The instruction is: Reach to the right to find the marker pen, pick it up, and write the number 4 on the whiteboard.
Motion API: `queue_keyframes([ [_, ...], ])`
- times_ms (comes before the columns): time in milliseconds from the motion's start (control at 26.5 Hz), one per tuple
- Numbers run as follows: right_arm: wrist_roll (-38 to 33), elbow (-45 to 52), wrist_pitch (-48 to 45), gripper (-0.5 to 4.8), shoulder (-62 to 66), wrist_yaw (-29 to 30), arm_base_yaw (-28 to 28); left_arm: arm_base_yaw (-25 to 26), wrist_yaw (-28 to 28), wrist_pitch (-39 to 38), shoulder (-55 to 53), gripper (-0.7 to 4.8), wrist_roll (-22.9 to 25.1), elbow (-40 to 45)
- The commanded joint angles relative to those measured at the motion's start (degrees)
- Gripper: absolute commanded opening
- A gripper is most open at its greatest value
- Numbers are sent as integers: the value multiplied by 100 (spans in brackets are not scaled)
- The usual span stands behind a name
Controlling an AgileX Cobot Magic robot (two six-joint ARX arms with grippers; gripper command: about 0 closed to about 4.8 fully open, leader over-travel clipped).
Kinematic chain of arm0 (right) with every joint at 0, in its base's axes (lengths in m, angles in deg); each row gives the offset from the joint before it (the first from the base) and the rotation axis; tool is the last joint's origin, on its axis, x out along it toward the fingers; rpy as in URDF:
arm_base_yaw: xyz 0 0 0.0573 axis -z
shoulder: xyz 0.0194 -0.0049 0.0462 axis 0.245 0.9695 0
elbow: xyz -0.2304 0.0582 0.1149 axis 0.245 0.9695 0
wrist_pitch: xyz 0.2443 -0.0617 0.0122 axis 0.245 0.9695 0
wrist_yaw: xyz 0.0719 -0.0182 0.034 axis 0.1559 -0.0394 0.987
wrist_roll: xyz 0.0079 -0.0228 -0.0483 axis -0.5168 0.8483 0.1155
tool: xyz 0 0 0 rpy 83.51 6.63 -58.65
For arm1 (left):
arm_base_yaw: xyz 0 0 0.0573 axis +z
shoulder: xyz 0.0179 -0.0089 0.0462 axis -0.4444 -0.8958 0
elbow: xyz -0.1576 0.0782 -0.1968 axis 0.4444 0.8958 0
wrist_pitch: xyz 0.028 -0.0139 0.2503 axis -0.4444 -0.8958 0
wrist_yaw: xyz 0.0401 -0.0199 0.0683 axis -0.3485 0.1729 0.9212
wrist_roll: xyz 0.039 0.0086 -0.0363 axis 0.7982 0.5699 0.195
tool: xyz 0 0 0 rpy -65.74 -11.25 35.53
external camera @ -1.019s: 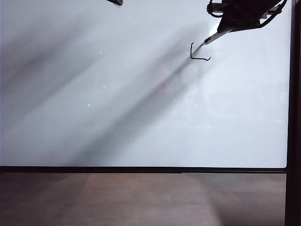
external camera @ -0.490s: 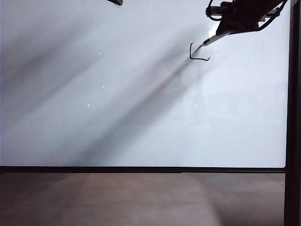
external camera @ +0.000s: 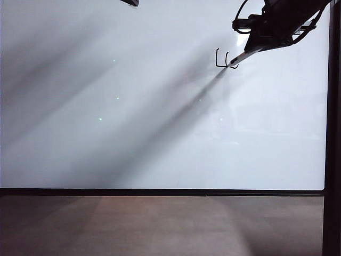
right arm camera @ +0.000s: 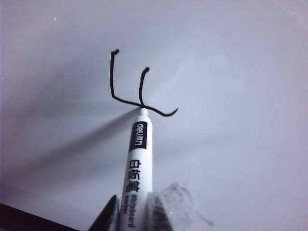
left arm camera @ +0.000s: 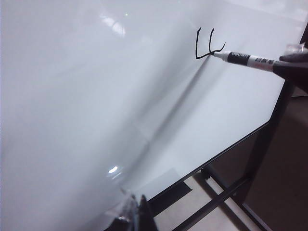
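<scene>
Pen tip on the board, drawing the 4

My left gripper [left arm camera: 137,214] only peeks in at the top edge of the exterior view; its own wrist view shows its dark fingertips. At two o'clock on my whiteboard [external camera: 160,133], my right gripper [right arm camera: 132,211] squeezes the marker pen [right arm camera: 137,159], its tip touching the unfinished number 4 [right arm camera: 137,86].

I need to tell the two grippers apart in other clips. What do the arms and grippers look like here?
The right gripper is bulky and black, with looping black cables above it; in its own wrist view its fingers are dark, one with clear, crinkled film on it. The left gripper shows only dark, narrow fingertips with similar clear film. No markings are visible.
</scene>
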Motion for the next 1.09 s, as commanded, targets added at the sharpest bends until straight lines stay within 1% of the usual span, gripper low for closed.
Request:
queue_keyframes([
  [38, -9, -39, -22, -2, 0, -63, 2, -7, 13, 44, 17, -5, 20, -20],
  [1094, -9, -31, 63, -2, 278, -61, 4, -9, 13, 7, 17, -5, 20, -20],
])
